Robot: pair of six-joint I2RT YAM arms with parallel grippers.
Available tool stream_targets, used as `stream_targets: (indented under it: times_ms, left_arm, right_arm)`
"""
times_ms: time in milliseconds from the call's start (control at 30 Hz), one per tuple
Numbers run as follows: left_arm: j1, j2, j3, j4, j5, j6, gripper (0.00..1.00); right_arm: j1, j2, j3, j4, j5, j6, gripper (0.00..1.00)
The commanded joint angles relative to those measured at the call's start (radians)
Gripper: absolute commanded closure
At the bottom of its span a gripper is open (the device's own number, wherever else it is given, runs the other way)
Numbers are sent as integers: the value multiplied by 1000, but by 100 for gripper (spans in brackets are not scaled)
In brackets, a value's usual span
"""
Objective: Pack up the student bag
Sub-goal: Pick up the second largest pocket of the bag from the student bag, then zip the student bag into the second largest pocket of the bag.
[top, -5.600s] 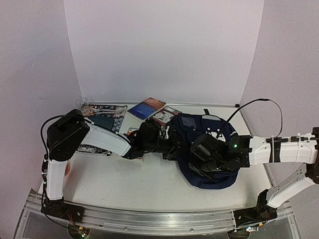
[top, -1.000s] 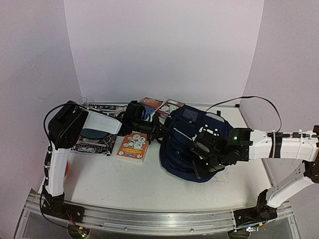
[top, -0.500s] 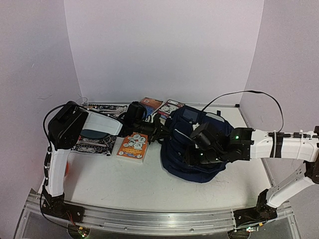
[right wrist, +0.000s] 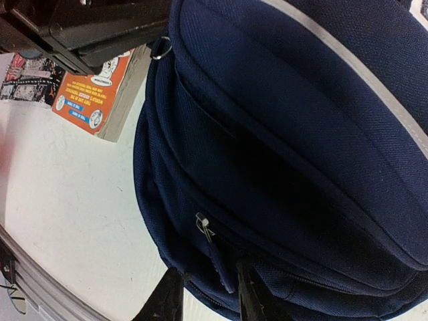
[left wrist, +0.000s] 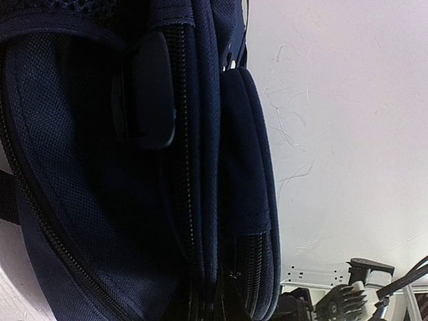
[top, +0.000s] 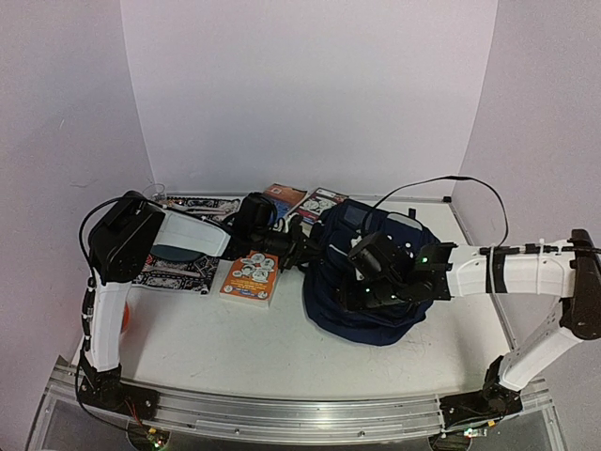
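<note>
The student bag (top: 371,324) is a navy-blue backpack lying right of the table's middle. It fills the left wrist view (left wrist: 87,167) and the right wrist view (right wrist: 281,134), where a grey-white stripe crosses its top. My left gripper (top: 299,246) is at the bag's left edge, shut on a fold of its fabric (left wrist: 214,311); its fingers are nearly hidden in the dark cloth. My right gripper (top: 362,282) hovers over the bag's front and stands open (right wrist: 207,281). A dark zipper pull (right wrist: 215,253) hangs between its fingers, not pinched.
An orange book (top: 252,275) lies just left of the bag, also in the right wrist view (right wrist: 93,93). A patterned black mat (top: 174,258) lies under the left arm. Two books (top: 285,195) (top: 322,199) lie at the back wall.
My right gripper has opened and shifted left across the bag's front. The left arm and the bag have stayed where they were.
</note>
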Motion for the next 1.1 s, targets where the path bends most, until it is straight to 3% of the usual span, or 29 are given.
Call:
stream_targets:
  times_ms: [0,233,467,933,1000,1067]
  left_arm:
    - [1,-102,16,81,-29,-6,100]
    - [-7,-97,29,80,-25,-9,100]
    - [-8,-94,44,81,-24,-1,100]
    - [70,-6,118,55,-18,70,100]
    - [80,17,156,5,-30,115,100]
    - [81,44,234,-174,-91,233,100]
  right_arm:
    - [-7,30,9,-3,1,-8,71]
    - [-10,49,-11,14,-4,-11,76]
    - [-16,44,-30,12,7,2,100]
    - [-15,-338,-277,-282,-68,146,100]
    - [-15,-381,-303,-324,-79,167,100]
    - [-16,-414,-314,-334,-94,170,100]
